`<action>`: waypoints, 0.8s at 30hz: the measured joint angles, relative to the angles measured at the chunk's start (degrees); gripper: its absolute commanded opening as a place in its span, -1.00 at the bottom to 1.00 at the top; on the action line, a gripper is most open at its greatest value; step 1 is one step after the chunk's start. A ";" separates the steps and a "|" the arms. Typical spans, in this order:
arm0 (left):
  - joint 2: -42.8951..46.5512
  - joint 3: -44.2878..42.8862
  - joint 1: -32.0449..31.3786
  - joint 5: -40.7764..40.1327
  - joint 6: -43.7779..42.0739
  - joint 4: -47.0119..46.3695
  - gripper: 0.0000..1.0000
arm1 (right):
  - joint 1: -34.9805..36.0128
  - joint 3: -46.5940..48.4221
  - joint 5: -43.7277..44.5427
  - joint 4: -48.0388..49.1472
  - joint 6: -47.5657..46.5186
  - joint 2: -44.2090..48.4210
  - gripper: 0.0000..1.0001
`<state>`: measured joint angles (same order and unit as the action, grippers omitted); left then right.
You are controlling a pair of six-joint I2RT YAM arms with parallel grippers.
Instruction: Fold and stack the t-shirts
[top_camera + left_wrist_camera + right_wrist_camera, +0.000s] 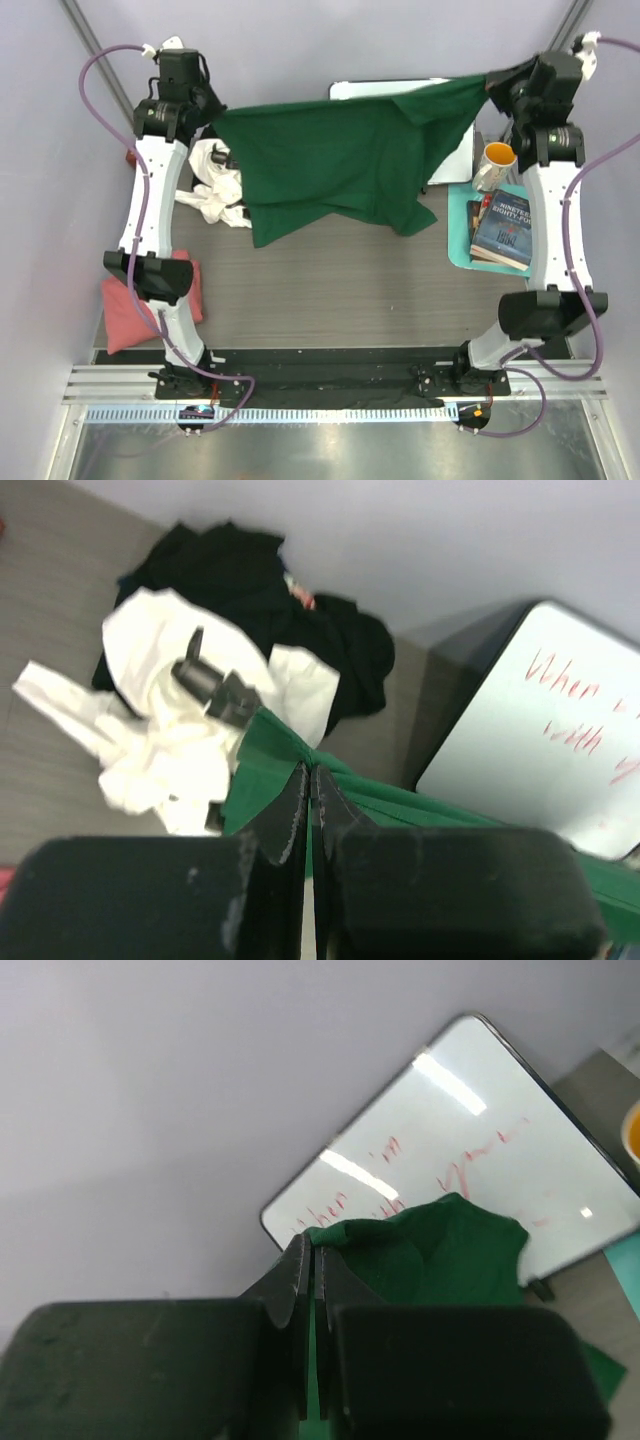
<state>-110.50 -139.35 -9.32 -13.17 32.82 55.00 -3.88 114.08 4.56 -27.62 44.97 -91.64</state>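
The dark green t-shirt point(340, 165) hung stretched in the air over the whiteboard point(360, 88), hiding most of it. Its lower edge sagged toward the desk point(330, 290) on the near side of the whiteboard. The left fingers point(290, 815) were pressed together on one upper corner of the cloth, left of the whiteboard. The right fingers point(290, 1285) pinched the opposite corner, above the whiteboard's right edge. In both wrist views green fabric showed caught between the closed tips.

Left of the whiteboard, the white t-shirt point(215, 190) lay crumpled on the desk. The black t-shirt point(250, 580) was bunched against it on the wall side. The salmon pink t-shirt point(125, 310) lay well to the near left of the whiteboard, beside the left arm at the desk's edge.

Just right of the whiteboard stood a mug point(497, 160). Books point(505, 232) were stacked on a teal mat point(458, 215) a little nearer.
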 measured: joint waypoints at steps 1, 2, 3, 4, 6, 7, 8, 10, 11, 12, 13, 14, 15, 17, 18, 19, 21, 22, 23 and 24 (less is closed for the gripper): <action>1.42 2.49 -0.42 0.28 -0.11 0.26 -1.00 | -0.15 -3.80 0.28 -0.26 0.31 2.19 -0.98; 2.64 4.66 -0.83 0.44 -0.28 0.61 -1.00 | -0.26 -8.04 0.66 -0.76 0.61 4.79 -0.98; 3.93 7.06 -1.55 0.50 -0.37 1.31 -1.00 | -0.37 -11.65 1.14 -1.62 0.81 7.15 -0.98; 4.98 9.20 -2.23 0.24 -0.44 1.64 -1.00 | -0.48 -15.04 1.68 -1.95 0.90 9.38 -0.98; 6.97 13.42 -3.39 -0.81 -0.44 1.46 -1.00 | -0.66 -20.39 2.78 -2.49 0.81 12.90 -0.98; 7.61 14.95 -4.02 -1.33 -0.31 1.75 -0.99 | -0.76 -21.94 3.26 -3.39 0.68 13.97 -0.98; 7.76 15.37 -4.52 -1.75 -0.28 2.16 -1.00 | -0.87 -22.38 3.52 -4.28 0.52 14.40 -0.98; 7.23 14.23 -4.85 -2.08 -0.20 2.97 -1.00 | -1.07 -22.36 3.28 -4.57 0.33 14.05 -0.98; 6.69 12.81 -4.79 -1.88 -0.15 3.58 -0.99 | -1.14 -22.36 2.84 -4.66 0.28 13.70 -0.98; 6.25 11.47 -4.66 -1.44 -0.15 4.00 -1.00 | -1.16 -22.36 2.51 -4.70 0.26 13.42 -0.98; 6.12 10.84 -4.55 -1.05 -0.15 4.15 -1.00 | -1.20 -22.36 1.86 -4.96 0.35 13.03 -0.98; 6.19 10.75 -4.52 -0.55 -0.13 4.31 -1.00 | -1.20 -22.43 1.22 -5.46 0.42 12.76 -0.99; 6.45 11.17 -4.63 -0.17 -0.15 4.68 -1.00 | -1.22 -22.95 0.55 -5.75 0.46 12.63 -0.98; 7.72 15.04 -4.96 0.39 -0.17 4.68 -1.00 | -1.22 -24.94 -0.33 -6.67 0.66 13.20 -0.98; 8.24 16.98 -5.20 0.59 -0.20 5.07 -1.00 | -1.22 -25.94 -0.66 -7.15 0.68 13.57 -0.98; 9.05 20.48 -5.60 0.81 -0.26 5.29 -1.00 | -1.25 -27.89 -1.07 -8.22 0.79 14.45 -0.98; 9.62 25.00 -6.23 1.14 -0.31 6.45 -0.99 | -1.25 -29.81 -1.75 -10.64 0.90 15.69 -0.98; 9.77 26.86 -6.49 1.31 -0.33 6.82 -1.00 | -1.25 -31.32 -2.19 -11.58 0.94 16.81 -0.98; 9.90 29.09 -6.82 1.38 -0.35 7.50 -1.00 | -1.25 -33.07 -3.10 -12.90 1.11 18.38 -0.98; 10.12 31.36 -7.10 1.44 -0.37 8.09 -0.99 | -1.25 -34.60 -3.96 -14.05 1.36 20.04 -0.98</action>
<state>-100.38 -107.98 -16.43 -11.73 32.45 63.09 -5.13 79.48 0.60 -41.67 46.33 -71.59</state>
